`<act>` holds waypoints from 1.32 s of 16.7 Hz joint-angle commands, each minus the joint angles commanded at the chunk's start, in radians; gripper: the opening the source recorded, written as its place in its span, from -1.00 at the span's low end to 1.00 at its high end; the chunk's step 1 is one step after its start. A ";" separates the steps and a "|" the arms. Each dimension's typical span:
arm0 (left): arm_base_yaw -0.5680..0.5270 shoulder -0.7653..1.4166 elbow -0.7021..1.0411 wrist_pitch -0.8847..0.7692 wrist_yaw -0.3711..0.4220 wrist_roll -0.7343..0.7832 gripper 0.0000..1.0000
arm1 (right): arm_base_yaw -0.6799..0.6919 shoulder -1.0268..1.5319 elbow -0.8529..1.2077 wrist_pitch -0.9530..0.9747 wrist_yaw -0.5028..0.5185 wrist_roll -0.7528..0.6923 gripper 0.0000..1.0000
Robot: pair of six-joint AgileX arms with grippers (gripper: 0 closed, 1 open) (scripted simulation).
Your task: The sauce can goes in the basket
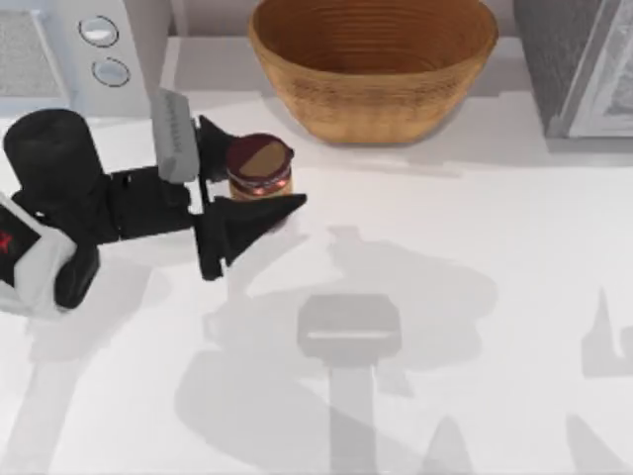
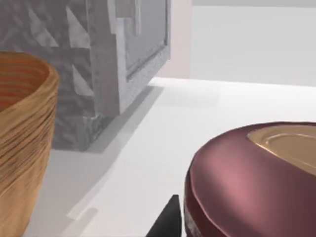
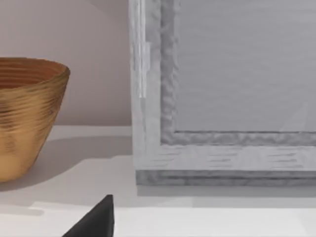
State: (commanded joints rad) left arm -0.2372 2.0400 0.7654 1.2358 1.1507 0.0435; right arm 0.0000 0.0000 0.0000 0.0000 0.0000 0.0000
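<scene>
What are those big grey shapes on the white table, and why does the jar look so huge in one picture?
Top view: the grey patches on the table are shadows, arm-shaped ones included. The left gripper brackets the sauce can beside the basket. Left wrist view: the camera sits close, so the can looks huge.

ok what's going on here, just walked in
The left arm's hand is at the sauce can, one finger on each side of it, on the table toward the top view's left. The can stands upright just in front of the basket, beside it and not yet in it. Whether the fingers have clamped it yet is unclear. The basket's visible interior looks empty. A dark fingertip of the right hand shows in the right wrist view.
</scene>
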 joint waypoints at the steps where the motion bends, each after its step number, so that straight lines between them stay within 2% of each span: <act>1: -0.009 0.009 0.044 -0.033 -0.036 -0.002 -1.00 | 0.000 0.000 0.000 0.000 0.000 0.000 1.00; 5: -0.052 0.045 0.255 -0.192 -0.209 -0.009 -1.00 | 0.000 0.000 0.000 0.000 0.000 0.000 1.00; 12: -0.132 0.091 0.659 -0.525 -0.571 -0.023 -1.00 | 0.000 0.000 0.000 0.000 0.000 0.000 1.00; 14: -0.148 0.102 0.740 -0.598 -0.649 -0.026 -1.00 | 0.000 0.000 0.000 0.000 0.000 0.000 1.00; 17: -0.160 0.114 0.801 -0.653 -0.707 -0.029 -1.00 | 0.000 0.000 0.000 0.000 0.000 0.000 1.00; 22: -0.155 0.109 0.801 -0.654 -0.709 -0.027 -1.00 | 0.000 0.000 0.000 0.000 0.000 0.000 1.00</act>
State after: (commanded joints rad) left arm -0.3919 2.1488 1.5660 0.5823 0.4422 0.0167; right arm 0.0000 0.0000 0.0000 0.0000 0.0000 0.0000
